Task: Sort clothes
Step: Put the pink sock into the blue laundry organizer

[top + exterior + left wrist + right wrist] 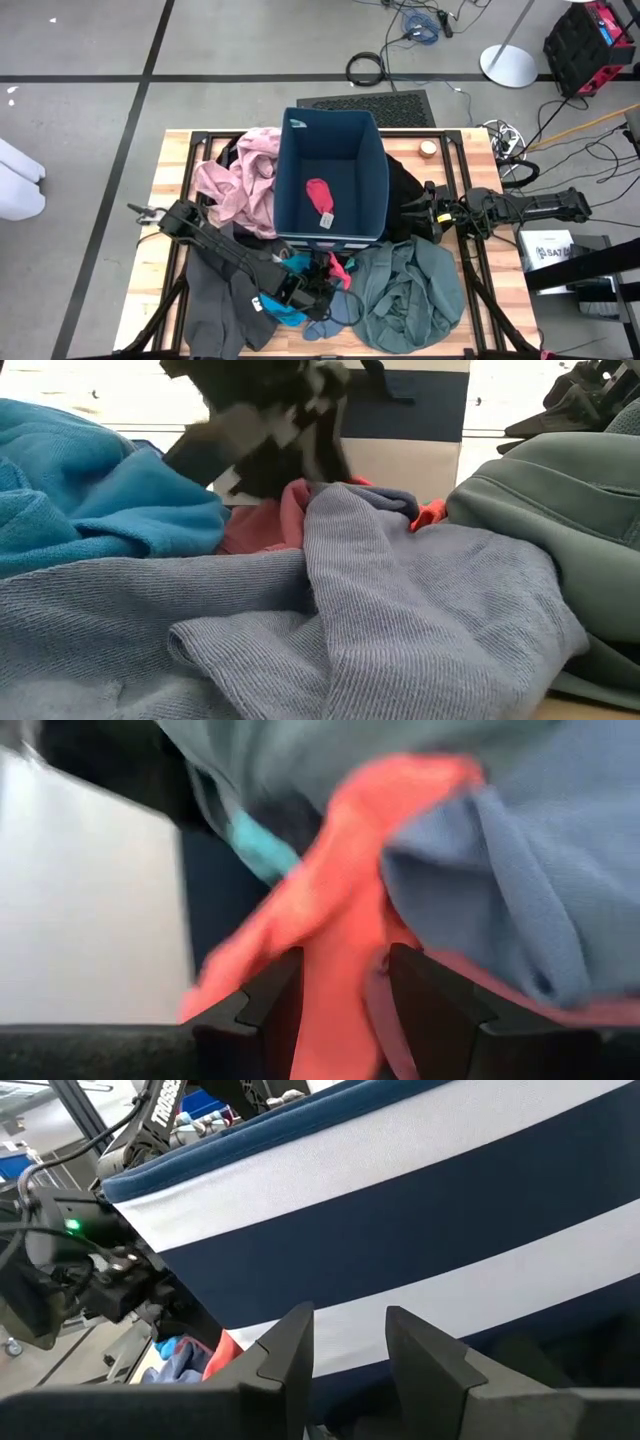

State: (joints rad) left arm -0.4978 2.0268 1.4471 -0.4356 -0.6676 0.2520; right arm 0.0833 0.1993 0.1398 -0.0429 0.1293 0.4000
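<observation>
Left gripper (340, 995) is down in the pile at the front of the table, and its two fingers (270, 1000) are partly open around a fold of the red piece (340, 910), which runs up between them and bunches just ahead. Right against that red cloth lies a grey-blue piece (520, 890), draped over it on one side, and a sliver of bright blue (255, 845) peeks out just beyond.

From above, the left gripper (318, 275) sits at the front wall of the bin (375, 170), with the red piece (340, 268) right at its tip and the blue piece (285, 305) just behind it under the wrist. The dark grey garment (220, 300) spreads under the left arm. The grey-green garment (410, 290) lies just beside the gripper, on its far side from the arm. The pink garment (240, 180) lies against the bin's left wall, well back from the gripper. Inside the bin another red piece (320, 195) lies on the floor, with a white tag on it.

At table level the red (265, 520) shows under the dark gripper (290, 450), between blue (90, 490) and grey-green (560, 490), with the grey-blue cloth (400, 610) in front.

Right gripper (350, 1350) waits at the bin's right side, fingers partly apart with nothing between them, facing the striped wall (400, 1230). A black garment (405, 195) lies between it and the bin.
</observation>
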